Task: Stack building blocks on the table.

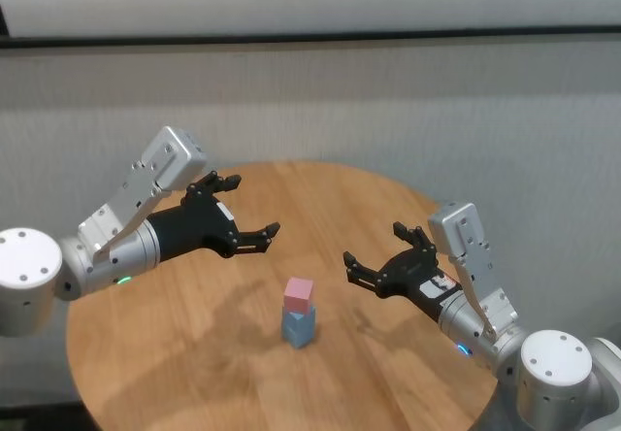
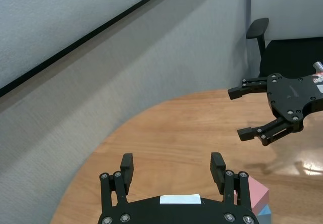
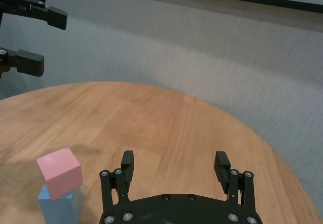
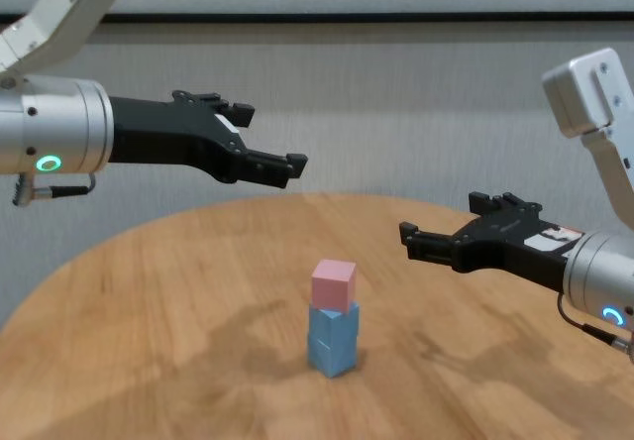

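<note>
On the round wooden table [image 4: 149, 311] stands a small tower: a pink block [image 4: 334, 284] tops two light blue blocks [image 4: 332, 341], each slightly twisted against the other. In the head view the pink block [image 1: 299, 294] sits mid-table on the blue blocks [image 1: 299, 328]. My left gripper [image 1: 254, 206] hovers open above and to the left of the tower, holding nothing. To the tower's right my right gripper [image 1: 376, 245] hangs open and empty. Neither touches the blocks. In the right wrist view the pink block [image 3: 59, 171] is off to one side of the right gripper [image 3: 174, 159].
A grey wall with a dark stripe runs behind the table. A black office chair [image 2: 260, 30] stands beyond the table's far edge. Bare tabletop [image 1: 175, 353] surrounds the tower on all sides.
</note>
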